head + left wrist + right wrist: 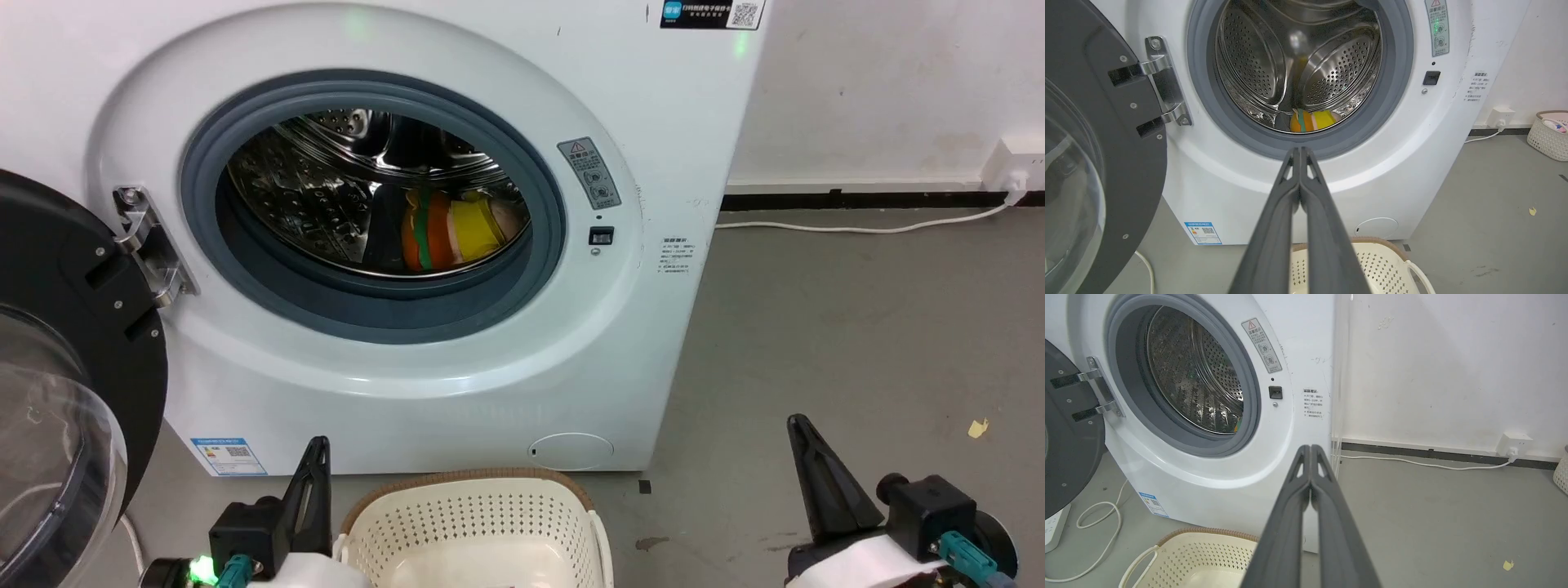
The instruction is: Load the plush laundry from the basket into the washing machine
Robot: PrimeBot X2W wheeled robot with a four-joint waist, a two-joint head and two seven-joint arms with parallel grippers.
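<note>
The plush laundry (453, 229), orange, green and yellow, lies at the bottom of the steel drum inside the washing machine (457, 392); the plush laundry (1312, 120) also shows deep in the drum in the left wrist view. The black-framed door (65, 343) hangs wide at the left. The cream basket (473, 523) with a brown rim stands on the floor before the machine, and its visible part holds nothing. My left gripper (317, 449) is shut beside the basket's left edge. My right gripper (800, 429) is shut over bare floor to the right. Both are empty.
A white cable (857, 227) runs along the wall base to a socket (1012, 167). Another cream basket (1549, 132) stands by the wall to the right of the machine. A white power strip and looped cord (1098, 522) lie on the floor under the door. Grey floor spreads to the right.
</note>
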